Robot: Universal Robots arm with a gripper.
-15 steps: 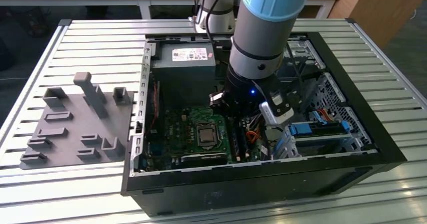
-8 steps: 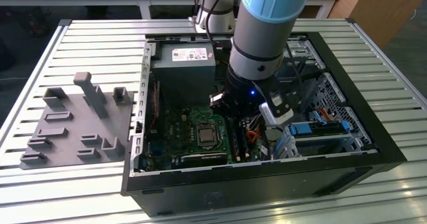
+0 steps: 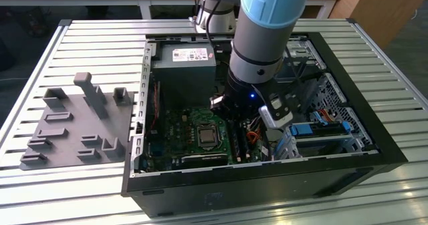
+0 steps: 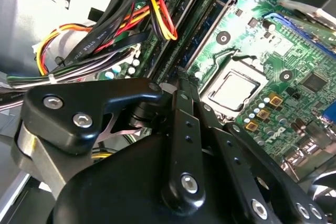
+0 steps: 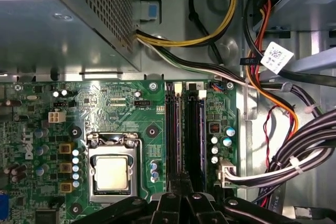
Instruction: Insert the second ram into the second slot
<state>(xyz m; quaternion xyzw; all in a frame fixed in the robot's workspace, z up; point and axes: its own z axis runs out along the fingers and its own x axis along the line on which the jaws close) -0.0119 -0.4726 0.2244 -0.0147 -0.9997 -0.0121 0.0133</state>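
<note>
Hand of the arm hung low inside the open computer case, and its fingers were together, the tips meeting with nothing visible between them. In both wrist views the tips stood just over the near end of two long memory slots on the green motherboard.

The case lay on its side on the slatted worktop. Inside it were the motherboard, a grey power supply at the far wall, and a drive cage with blue clips towards the exterior view's right. The processor socket sat close beside the slots. The first slot, next to the socket, looked dark along its length. In the second slot, just beside it, a thin dark stick with a bluish edge stood upright; this seemed to be the second ram. I could not tell if it was pressed down fully.

Yellow and black cables ran from the power supply above the slot ends, apart from them. A thick bundle of black cables passed near the hand, on the side away from the socket. In the exterior view the arm covered only the far part of the slots.

On the worktop, beside the case on the exterior view's left, lay a grey fixture tray with upright holders.
</note>
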